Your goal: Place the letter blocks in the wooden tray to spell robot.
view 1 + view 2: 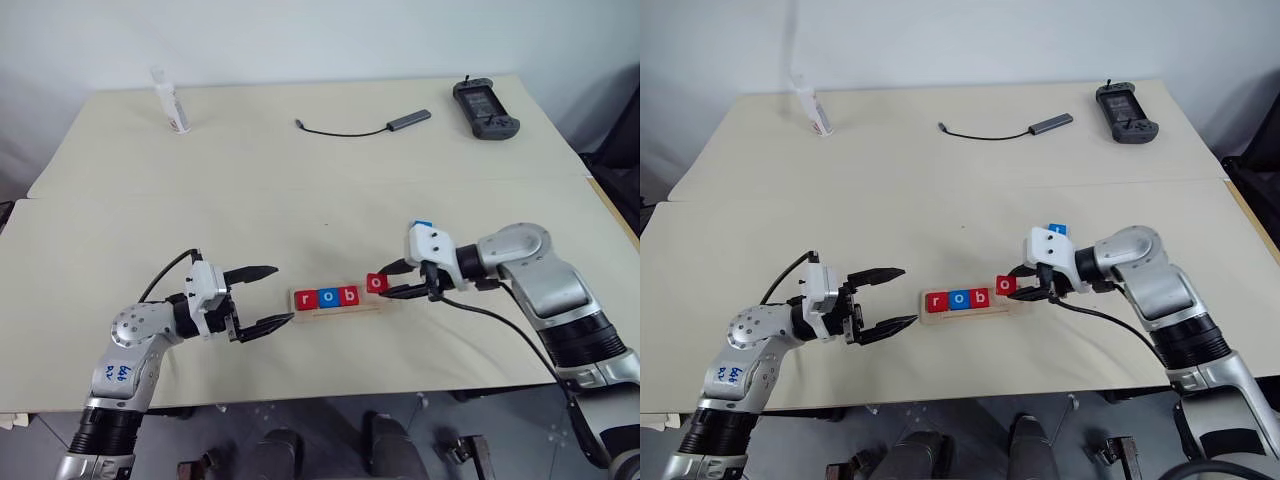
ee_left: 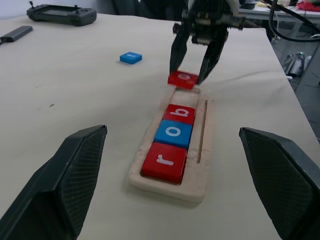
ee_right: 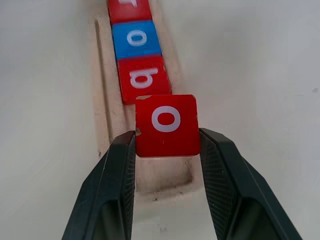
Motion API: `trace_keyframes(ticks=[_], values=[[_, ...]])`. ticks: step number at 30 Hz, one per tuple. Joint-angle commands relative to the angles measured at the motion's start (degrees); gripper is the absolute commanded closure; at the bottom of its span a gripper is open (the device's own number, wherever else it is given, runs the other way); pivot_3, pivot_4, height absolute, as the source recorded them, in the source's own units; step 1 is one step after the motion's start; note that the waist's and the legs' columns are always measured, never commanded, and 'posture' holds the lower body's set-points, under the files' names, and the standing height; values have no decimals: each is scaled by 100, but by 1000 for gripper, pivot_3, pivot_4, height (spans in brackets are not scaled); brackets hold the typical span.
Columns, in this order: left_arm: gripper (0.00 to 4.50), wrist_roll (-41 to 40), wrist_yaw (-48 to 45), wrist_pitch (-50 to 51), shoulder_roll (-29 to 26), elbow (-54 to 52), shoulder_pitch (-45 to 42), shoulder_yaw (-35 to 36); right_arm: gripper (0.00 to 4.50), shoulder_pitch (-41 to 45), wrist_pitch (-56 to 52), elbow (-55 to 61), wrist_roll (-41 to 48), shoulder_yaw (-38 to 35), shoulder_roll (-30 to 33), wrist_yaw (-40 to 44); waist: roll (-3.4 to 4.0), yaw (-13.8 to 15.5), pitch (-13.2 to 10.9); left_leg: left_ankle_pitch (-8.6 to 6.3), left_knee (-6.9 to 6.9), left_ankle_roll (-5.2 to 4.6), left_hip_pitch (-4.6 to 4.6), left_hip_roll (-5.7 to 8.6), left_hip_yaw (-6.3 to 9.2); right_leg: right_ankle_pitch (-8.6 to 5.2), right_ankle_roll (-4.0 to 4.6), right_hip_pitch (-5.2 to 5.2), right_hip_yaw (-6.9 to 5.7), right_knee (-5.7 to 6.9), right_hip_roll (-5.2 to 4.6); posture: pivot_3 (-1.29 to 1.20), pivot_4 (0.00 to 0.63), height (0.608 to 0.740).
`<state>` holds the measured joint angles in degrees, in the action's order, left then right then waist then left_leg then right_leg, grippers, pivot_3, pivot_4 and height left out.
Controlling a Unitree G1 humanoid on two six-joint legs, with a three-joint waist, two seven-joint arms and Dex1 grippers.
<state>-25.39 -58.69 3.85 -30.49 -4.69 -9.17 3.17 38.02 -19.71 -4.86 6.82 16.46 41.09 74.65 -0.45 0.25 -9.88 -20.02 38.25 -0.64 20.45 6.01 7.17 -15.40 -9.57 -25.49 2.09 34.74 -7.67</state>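
Note:
The wooden tray (image 1: 340, 311) lies near the table's front middle, holding a red r (image 2: 164, 161), a blue o (image 2: 173, 133) and a red b (image 2: 180, 113) side by side from its left end. My right gripper (image 1: 386, 282) is shut on a red o block (image 3: 166, 124), held tilted just above the tray's empty right end, next to the b. A blue block (image 2: 130, 57) lies flat on the table beyond the right gripper. My left gripper (image 1: 281, 295) stands open a little left of the tray, with nothing between its fingers.
At the table's far side are a small white bottle (image 1: 171, 104) at the left, a cable with a grey adapter (image 1: 372, 127) in the middle and a black controller (image 1: 485, 108) at the right. The table's front edge runs just below the arms.

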Motion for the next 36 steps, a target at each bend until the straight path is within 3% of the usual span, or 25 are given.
trace_keyframes(ticks=[1, 5, 12, 21, 24, 27, 33, 36], values=[[0, -21, 75, -69, -72, -318, 91, 124, 3052, 114, 82, 164, 0, 101, -132, 60, 0, -22, 0, 0, -1, 0, 0, -1, 0, 0, 0, 0, -1, 0, 1, 0, 150, 740], [0, -22, 103, -55, -76, -355, 120, 134, 3052, 123, 92, 62, -55, 167, -218, 17, 0, -30, 0, 0, -3, 0, 0, -3, 0, 0, 0, 0, -4, -1, 2, 0, 150, 740], [0, -24, 160, -73, -58, -369, 130, 123, 750, 90, 27, 196, 46, -61, -75, -2, 0, -30, 0, -1, -3, 0, 0, -4, 0, 0, 0, 0, -4, -1, 3, 0, 150, 740], [0, -16, 150, -107, -49, -309, 98, 110, 750, -513, -58, 346, 290, -1031, 534, -425, 0, 11, 0, -1, -3, -1, 2, -1, 2, 0, 0, 1, -5, -2, 1, 0, 150, 740], [0, -18, 144, -126, -58, -269, 113, 137, 569, -1368, 11, 576, 637, -2071, 614, -894, 0, 34, 0, -3, -5, -3, 2, -2, 2, 0, 0, 1, -5, -4, 1, 0, 150, 740], [0, -43, 109, -139, -81, -196, 116, 181, 40, -2217, 219, 937, 963, -3177, 365, -1516, 0, 96, 0, -3, -8, -3, 3, -2, 1, 0, 0, 0, -6, -6, 2, 0, 150, 740], [0, -169, 170, 47, -123, 133, -86, 400, 40, -4004, 682, 1621, 1075, -4436, -255, -2433, -1, 124, 1, -3, -4, -1, -1, -9, -5, 0, 0, 2, -2, 0, 10, 0, 150, 740], [0, -103, 231, -63, -103, 366, -178, 491, 40, -4254, 924, 1564, 1057, -4560, -554, -2836, 1, 95, 2, -4, 2, -1, -8, -2, -13, 0, 0, 4, 7, -5, 6, 0, 150, 740]])
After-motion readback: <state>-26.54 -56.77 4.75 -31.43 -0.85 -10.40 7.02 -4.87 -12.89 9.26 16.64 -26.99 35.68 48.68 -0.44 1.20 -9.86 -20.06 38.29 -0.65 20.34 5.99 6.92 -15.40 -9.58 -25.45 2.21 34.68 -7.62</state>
